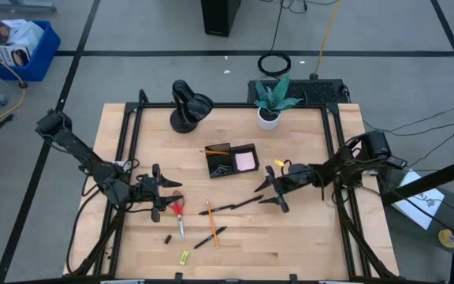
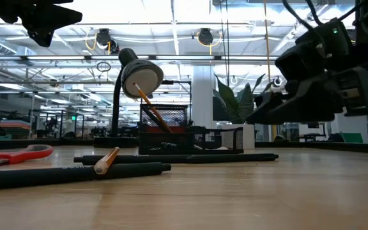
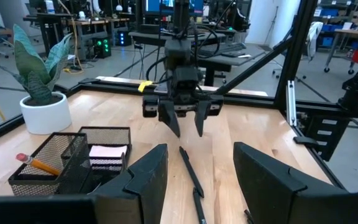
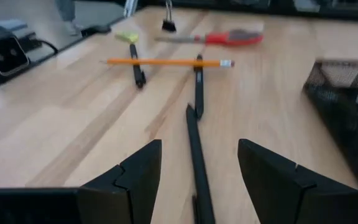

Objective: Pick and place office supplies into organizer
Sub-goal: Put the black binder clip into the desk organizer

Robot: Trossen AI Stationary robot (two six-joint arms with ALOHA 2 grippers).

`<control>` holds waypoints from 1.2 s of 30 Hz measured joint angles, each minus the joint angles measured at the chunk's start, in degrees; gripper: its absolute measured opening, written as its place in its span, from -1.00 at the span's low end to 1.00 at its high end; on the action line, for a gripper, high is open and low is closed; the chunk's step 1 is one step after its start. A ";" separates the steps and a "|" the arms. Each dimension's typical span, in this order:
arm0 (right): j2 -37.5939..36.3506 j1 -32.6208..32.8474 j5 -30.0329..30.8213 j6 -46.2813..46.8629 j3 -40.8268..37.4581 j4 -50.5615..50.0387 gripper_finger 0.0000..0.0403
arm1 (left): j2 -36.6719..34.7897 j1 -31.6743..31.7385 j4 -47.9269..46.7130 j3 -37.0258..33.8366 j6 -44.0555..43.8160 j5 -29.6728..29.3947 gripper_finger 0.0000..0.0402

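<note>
Inspecting the wooden table (image 1: 290, 244) from largest item to smallest:

Left arm: reaches in from the table's left edge; the left gripper (image 1: 164, 197) hangs over the red-handled scissors (image 1: 178, 213), fingers spread apart with nothing between them.

Right arm: reaches in from the right edge; the right gripper (image 1: 272, 189) sits just right of the organizer, above the end of a black pen, fingers parted and holding nothing. The left wrist view shows it (image 3: 186, 121) facing across the table.

Desk lamp (image 1: 187, 104): black, stands at the back of the table, left of the plant.

Plant: green leaves in a white pot (image 1: 269, 118), at the back edge, behind the organizer.

Organizer (image 1: 232, 159): black mesh tray near the table's centre. A pink sticky-note pad (image 1: 246, 161) lies in its right compartment; an orange pencil (image 1: 211, 150) leans in the taller back section; small metal clips (image 1: 224, 168) lie in the left front compartment.

Scissors: flat on the table at front left, blades pointing toward the front edge.

Black pens: two lie end to end diagonally between the two grippers; a shorter one (image 1: 209, 237) lies nearer the front, touching the loose pencil.

Loose orange pencil (image 1: 210, 223): lies on the table right of the scissors, crossing the pens.

Black clip (image 1: 167, 237): on the table in front of the scissors.

Yellow-green piece (image 1: 184, 255): nearest the front edge, apart from the rest.
</note>
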 joint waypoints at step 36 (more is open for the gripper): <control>11.13 -0.15 1.69 -0.50 0.45 5.66 0.01 | 0.02 0.00 0.07 0.00 0.00 0.01 -0.07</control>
